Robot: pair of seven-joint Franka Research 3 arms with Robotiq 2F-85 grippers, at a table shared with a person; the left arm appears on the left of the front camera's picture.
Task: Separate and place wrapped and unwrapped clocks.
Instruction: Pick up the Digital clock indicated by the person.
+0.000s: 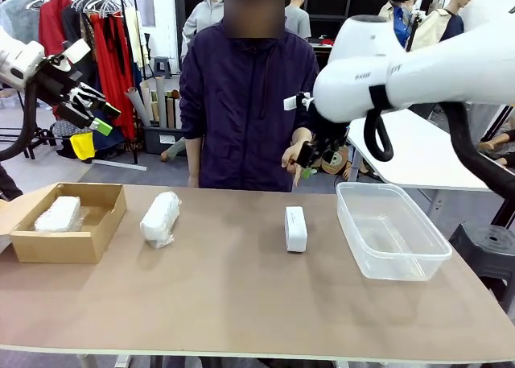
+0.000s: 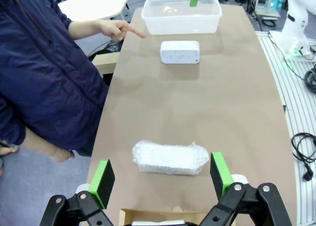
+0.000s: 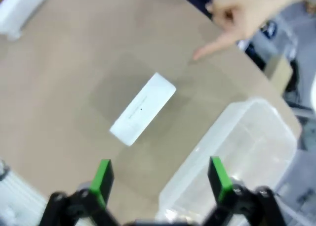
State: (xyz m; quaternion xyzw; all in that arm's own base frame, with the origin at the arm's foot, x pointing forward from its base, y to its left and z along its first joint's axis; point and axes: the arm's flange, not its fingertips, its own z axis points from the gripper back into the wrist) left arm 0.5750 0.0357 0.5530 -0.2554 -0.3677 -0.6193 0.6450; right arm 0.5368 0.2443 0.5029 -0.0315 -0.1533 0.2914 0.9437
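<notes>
The unwrapped clock [image 1: 295,228] is a smooth white block lying on the brown table, left of a clear plastic tub [image 1: 400,263]. One wrapped clock [image 1: 159,218] lies on the table beside a cardboard box [image 1: 56,246], and another wrapped clock [image 1: 58,213] rests inside that box. My right gripper [image 1: 310,160] hangs open high above the unwrapped clock [image 3: 143,114], fingers spread in its own view [image 3: 160,179]. My left gripper [image 1: 103,117] is raised at the far left, open, looking down on the wrapped clock [image 2: 170,158]. The person's hand [image 1: 291,155] points toward the unwrapped clock [image 2: 180,52].
The clear tub [image 2: 180,24] holds nothing and stands at the right end of the table. The person stands at the far edge, mid-table. The cardboard box [image 2: 126,217] sits at the left end. A white table and a black stool stand to the right.
</notes>
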